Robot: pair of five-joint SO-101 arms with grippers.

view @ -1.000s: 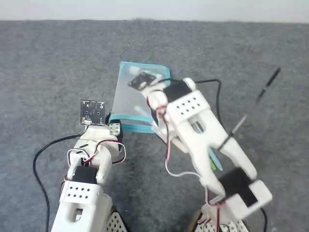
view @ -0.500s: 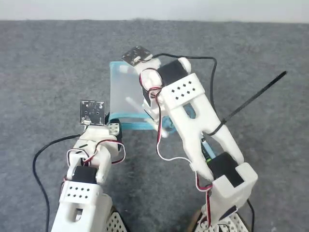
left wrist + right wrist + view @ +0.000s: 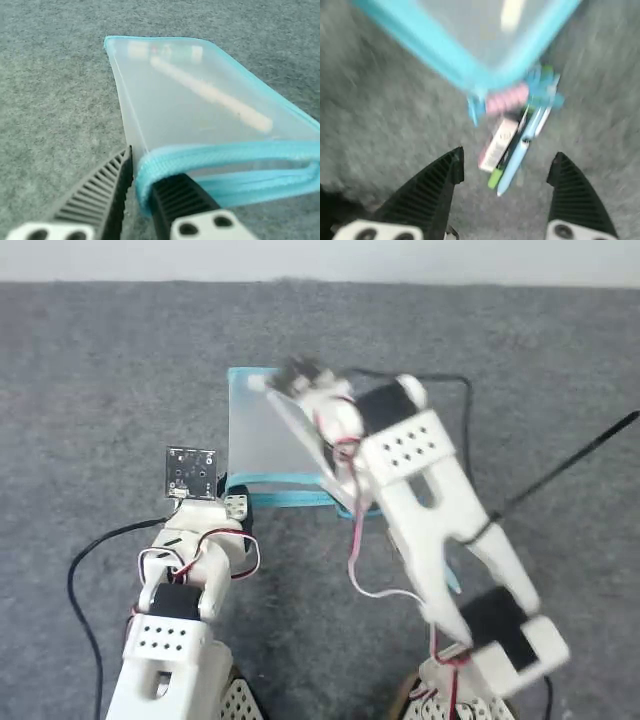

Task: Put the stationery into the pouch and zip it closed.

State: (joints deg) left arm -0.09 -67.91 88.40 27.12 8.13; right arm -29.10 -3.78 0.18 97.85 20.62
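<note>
The worktop is covered, over all that shows of it, in a grey, short-piled felt with a speckled, slightly fuzzy weave, the same close up in both wrist views. At the worktop's far edge the grey ends in a straight line, and beyond it runs a pale, plain band; whether that is a wall or another surface cannot be told. The light is soft and even, leaving only faint shadows on the felt.
</note>
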